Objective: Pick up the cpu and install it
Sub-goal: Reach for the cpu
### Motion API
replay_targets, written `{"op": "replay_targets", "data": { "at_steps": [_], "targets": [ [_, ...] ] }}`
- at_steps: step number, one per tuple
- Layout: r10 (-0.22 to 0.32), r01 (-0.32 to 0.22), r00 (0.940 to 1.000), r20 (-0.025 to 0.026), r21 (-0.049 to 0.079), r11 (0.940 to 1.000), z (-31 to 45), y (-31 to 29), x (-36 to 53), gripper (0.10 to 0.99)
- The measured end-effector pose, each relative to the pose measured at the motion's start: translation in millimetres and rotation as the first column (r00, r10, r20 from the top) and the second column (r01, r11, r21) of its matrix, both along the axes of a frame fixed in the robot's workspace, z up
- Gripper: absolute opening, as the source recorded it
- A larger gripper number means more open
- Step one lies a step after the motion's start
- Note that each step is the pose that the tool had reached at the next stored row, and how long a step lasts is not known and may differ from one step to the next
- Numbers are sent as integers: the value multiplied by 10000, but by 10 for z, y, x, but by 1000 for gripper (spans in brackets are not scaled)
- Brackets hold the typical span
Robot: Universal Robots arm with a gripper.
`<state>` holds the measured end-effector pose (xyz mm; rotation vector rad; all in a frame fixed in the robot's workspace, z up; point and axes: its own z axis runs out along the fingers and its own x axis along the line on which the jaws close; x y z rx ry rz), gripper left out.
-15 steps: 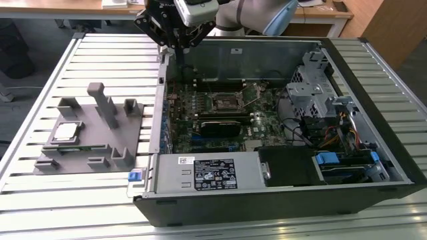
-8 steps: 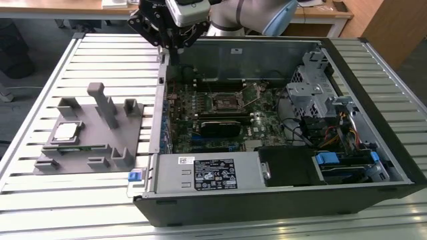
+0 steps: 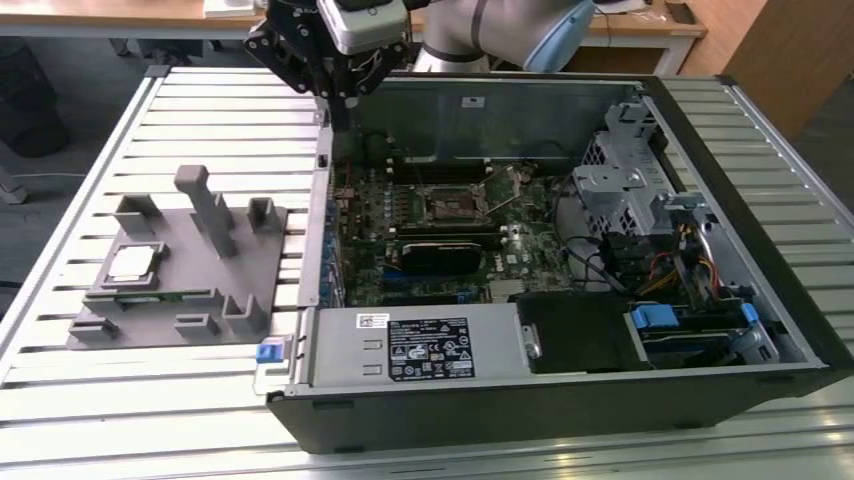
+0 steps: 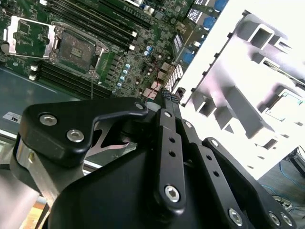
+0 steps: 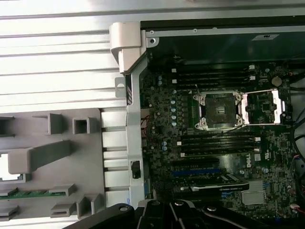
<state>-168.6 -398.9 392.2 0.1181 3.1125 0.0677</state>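
Note:
The cpu (image 3: 131,263), a small square chip with a shiny silver top, lies in a pocket of the grey fixture (image 3: 187,300) on the exterior view's left; in the second wrist view the cpu (image 4: 286,102) looks pale and washed out. My gripper (image 3: 344,95) hangs high above the back left wall of the open computer case, far from the chip. In the second wrist view my gripper (image 4: 167,95) has its black fingers pressed together with nothing between them. The motherboard socket (image 3: 447,205) stands uncovered, its metal load plate (image 5: 262,107) flipped open beside the socket (image 5: 219,109).
The black computer case (image 3: 561,410) lies open on a slatted metal table (image 3: 200,130). Inside it are the power supply (image 3: 427,345), a metal drive cage (image 3: 641,190) with cables, and a black card (image 3: 447,255) below the socket. The case's left wall (image 5: 131,119) separates the fixture (image 5: 47,157) from the motherboard.

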Motion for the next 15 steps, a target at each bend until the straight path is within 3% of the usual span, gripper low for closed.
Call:
{"op": "replay_targets", "data": {
  "at_steps": [15],
  "targets": [
    [0, 0, 10000, -2, 0, 10000, -10, 0, -148, 106]
  ]
}}
